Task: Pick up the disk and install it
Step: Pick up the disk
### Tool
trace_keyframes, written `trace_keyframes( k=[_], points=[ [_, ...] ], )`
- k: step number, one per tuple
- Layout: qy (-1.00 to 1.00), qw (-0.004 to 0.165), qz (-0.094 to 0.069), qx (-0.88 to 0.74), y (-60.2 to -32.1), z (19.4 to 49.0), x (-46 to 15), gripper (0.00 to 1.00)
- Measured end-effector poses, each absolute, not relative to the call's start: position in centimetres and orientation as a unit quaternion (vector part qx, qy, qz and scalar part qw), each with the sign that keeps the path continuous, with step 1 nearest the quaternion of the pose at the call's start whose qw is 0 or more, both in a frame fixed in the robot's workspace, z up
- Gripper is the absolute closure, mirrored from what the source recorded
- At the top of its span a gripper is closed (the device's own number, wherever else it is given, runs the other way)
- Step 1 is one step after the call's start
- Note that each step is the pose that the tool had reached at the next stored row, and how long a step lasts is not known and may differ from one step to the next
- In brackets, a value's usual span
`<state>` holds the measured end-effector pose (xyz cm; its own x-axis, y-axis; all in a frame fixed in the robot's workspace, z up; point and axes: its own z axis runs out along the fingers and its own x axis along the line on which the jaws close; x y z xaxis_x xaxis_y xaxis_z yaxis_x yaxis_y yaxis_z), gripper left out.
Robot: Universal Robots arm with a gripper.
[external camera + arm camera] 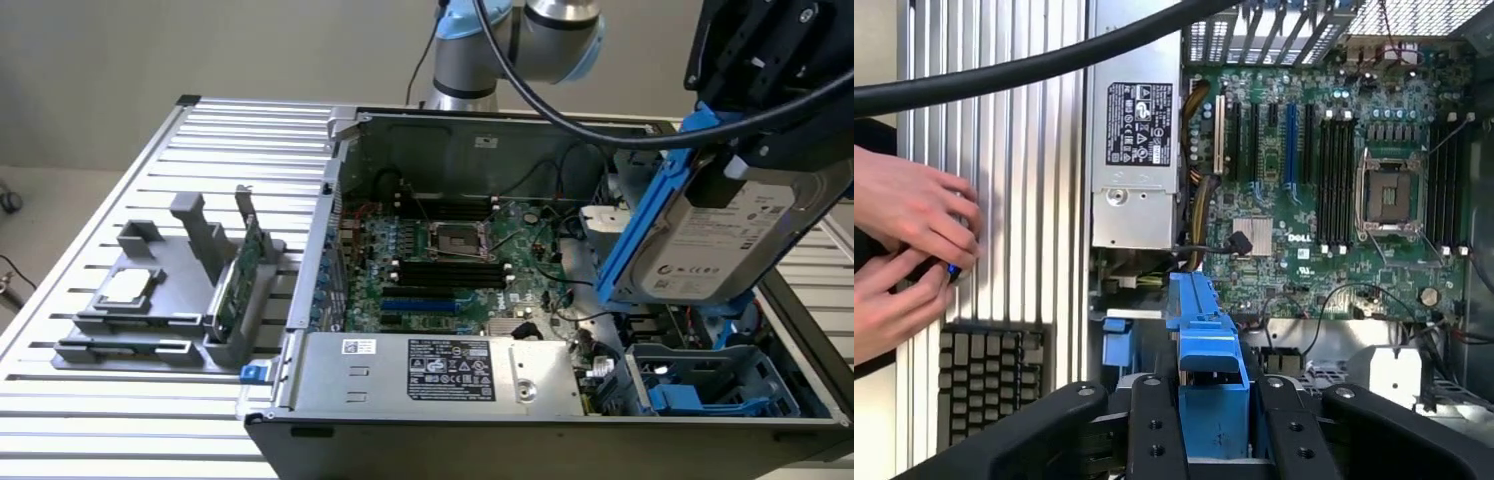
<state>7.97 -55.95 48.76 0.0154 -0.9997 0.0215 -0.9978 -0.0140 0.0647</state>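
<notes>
Blue-framed disk (727, 240) hangs in hand (1216, 440) over case (454, 150).

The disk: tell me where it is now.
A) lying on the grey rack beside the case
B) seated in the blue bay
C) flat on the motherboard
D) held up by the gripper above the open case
D: the disk hangs tilted in the gripper, above the open computer case and clear of the blue bay below it.

A plain beige wall (240, 45) stands behind a table (147, 150) of ribbed, slotted aluminium profiles. At the exterior view's left lies a pale floor (47, 220) with a small dark object (7, 200), perhaps a caster. Light falls soft and even.
</notes>
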Motion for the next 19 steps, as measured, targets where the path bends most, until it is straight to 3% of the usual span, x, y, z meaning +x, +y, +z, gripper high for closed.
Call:
trace_keyframes(
  k=[11, 19],
  points=[
    [-0.701, 0.03, -0.018, 0.712, -58.3, 48.3, 10.4, 0.67],
    [-0.7, 0.03, -0.019, 0.713, -58.6, 46.9, 10.8, 0.67]
  ],
)
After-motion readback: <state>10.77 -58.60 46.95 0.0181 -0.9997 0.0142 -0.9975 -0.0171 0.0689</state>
